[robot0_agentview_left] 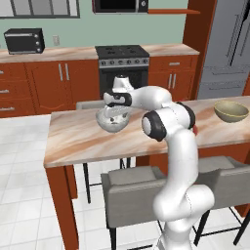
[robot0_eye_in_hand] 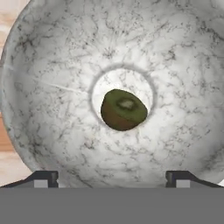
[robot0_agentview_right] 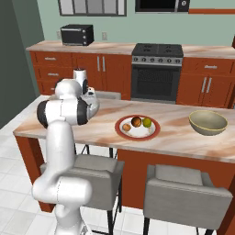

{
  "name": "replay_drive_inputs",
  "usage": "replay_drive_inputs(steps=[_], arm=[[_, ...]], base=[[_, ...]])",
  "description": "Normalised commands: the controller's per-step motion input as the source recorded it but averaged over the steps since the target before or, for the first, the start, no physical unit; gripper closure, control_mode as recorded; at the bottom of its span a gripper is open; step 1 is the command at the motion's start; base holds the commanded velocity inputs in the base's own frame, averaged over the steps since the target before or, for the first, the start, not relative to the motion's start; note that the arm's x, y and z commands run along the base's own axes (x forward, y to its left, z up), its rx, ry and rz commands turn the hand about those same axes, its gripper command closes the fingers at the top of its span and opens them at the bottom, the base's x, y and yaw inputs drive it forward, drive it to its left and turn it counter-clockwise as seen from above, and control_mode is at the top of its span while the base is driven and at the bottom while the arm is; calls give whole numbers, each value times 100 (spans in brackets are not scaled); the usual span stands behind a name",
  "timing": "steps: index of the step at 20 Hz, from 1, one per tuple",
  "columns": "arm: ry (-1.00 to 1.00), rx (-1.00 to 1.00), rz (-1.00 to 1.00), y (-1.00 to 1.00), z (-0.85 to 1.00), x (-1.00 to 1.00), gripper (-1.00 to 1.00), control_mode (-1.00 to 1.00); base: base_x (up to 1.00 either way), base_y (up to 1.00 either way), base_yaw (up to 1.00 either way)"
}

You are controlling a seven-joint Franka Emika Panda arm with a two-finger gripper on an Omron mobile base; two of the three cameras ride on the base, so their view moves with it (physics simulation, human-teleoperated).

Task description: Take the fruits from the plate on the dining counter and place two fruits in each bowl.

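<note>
The gripper, fingers spread wide and holding nothing, hangs over the speckled bowl near the dining counter's left end, where a green-brown fruit lies at the bottom. Farther along the counter's middle, the plate carries three fruits; the olive bowl stands towards the right end.

Whitish-grey speckled bowl, seen from straight above. One brown-green fruit lies on its flat pale bottom, at centre. Two dark fingertips stand wide apart, over the near rim.
</note>
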Motion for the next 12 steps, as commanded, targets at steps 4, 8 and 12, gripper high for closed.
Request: replay_drive_inputs(steps=[4, 8, 12], arm=[[-15, 6, -13, -88, 11, -96, -100, -100], [-18, 10, -11, -100, 5, -100, -100, -100], [-13, 10, -15, -100, 12, -100, -100, -100]], base=[[0, 0, 0], [0, 0, 0], [0, 0, 0]])
